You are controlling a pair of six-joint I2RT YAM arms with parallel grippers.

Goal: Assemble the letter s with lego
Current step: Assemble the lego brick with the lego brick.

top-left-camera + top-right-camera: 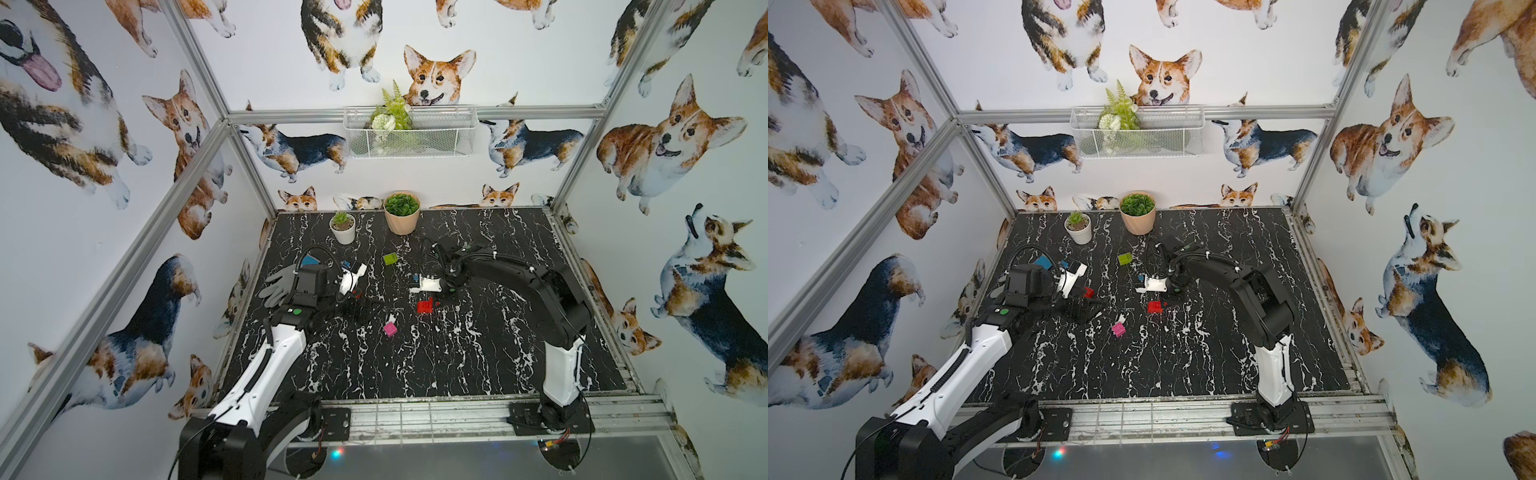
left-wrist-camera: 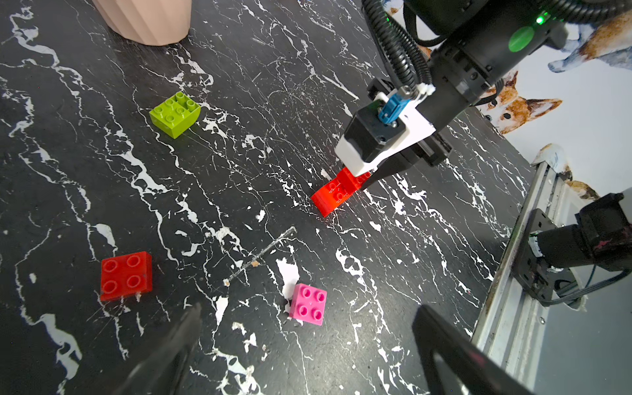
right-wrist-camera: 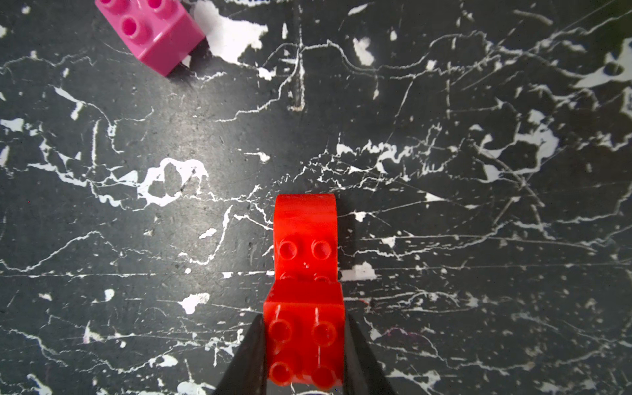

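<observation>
Your right claw (image 3: 302, 319) is clenched on a red brick (image 3: 304, 338), with its dark fingers pressing the brick's two sides. That brick is stepped onto a second red brick (image 3: 305, 229), the one with a curved end. So two pieces of the lego are joined, and they jut out ahead of the claw. In the left wrist view the joined pair slants down toward the counter (image 1: 457, 353). You cannot tell from the pictures whether its low end touches the surface. In both top views the pair shows as a red patch near the middle of the counter, under the right arm's wrist.

Your left claw (image 1: 362, 309) is released. Its fingers are spread wide with nothing between them, and it hovers low over the counter.

The pink brick (image 2: 307, 303) lies studs up on the counter, near the left claw and apart from the red pair. The third red brick (image 2: 126, 276) lies alone, studs up, just beside the left claw. The green brick (image 1: 390, 259) lies alone farther back, toward the peach pot (image 1: 402, 222). None of these three touches another brick.
</observation>
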